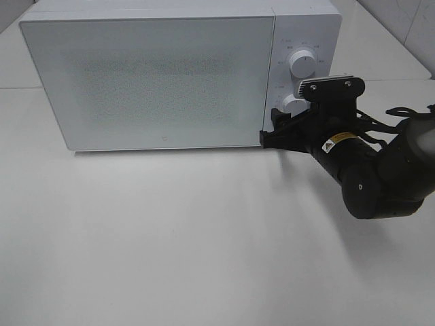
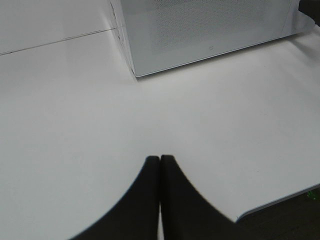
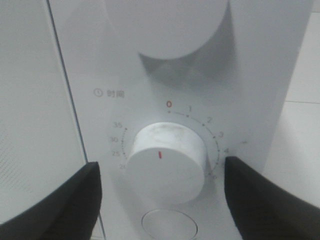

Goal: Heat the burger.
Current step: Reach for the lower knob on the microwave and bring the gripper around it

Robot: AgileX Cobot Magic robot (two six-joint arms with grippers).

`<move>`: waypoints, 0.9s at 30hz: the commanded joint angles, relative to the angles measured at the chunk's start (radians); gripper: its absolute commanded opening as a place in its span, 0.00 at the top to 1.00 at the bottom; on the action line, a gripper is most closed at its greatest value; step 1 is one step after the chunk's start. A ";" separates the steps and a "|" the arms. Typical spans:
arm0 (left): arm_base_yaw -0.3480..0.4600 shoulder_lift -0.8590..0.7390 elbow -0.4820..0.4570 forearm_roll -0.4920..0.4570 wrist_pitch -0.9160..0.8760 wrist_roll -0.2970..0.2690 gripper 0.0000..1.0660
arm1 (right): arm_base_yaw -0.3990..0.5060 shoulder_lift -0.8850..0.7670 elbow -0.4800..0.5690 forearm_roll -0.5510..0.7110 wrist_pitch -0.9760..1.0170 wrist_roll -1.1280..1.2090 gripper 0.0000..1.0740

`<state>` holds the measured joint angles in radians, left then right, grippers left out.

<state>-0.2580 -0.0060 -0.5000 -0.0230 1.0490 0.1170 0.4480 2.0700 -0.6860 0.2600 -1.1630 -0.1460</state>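
2 white knobs sit one above the other on the control panel of the microwave (image 1: 156,75), which stands at the back of the white table (image 1: 204,244). From the high camera I see my right gripper (image 1: 275,129) reaching in from the right. Its black tips are right at the front of the panel by the lower knob (image 1: 292,103), with the upper knob (image 1: 301,63) above it. On the right wrist camera the fingers (image 3: 55,210) stand wide apart, 1 on each side of the lower knob, and neither pad touches it as far as I can see. The knob's red mark (image 3: 159,154) points up toward the red 0 (image 3: 169,104) on the timer scale. A round button (image 3: 169,225) lies just below the knob. The microwave door (image 1: 149,78) is shut, and its speckled panel lets me see nothing inside. I cannot tell where the burger is: none of my 3 views shows it. My left gripper (image 2: 160,200) hangs over bare table in front of the microwave's left corner, well apart from it, with its 2 fingers pressed together and nothing between them.
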 commanded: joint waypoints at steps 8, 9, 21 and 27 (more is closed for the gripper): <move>0.005 -0.020 0.003 -0.009 -0.015 -0.004 1.00 | -0.007 -0.005 -0.019 -0.003 -0.089 -0.004 0.38; 0.005 -0.020 0.003 -0.009 -0.015 -0.004 1.00 | -0.007 -0.005 -0.019 -0.003 -0.094 -0.004 0.39; 0.005 -0.020 0.003 -0.009 -0.015 -0.004 1.00 | -0.007 -0.005 -0.019 -0.003 -0.126 -0.003 0.46; 0.005 -0.020 0.003 -0.009 -0.015 -0.004 1.00 | -0.006 -0.005 -0.019 -0.003 -0.155 -0.003 0.46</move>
<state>-0.2580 -0.0060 -0.5000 -0.0230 1.0490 0.1170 0.4480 2.0700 -0.6860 0.2630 -1.1800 -0.1460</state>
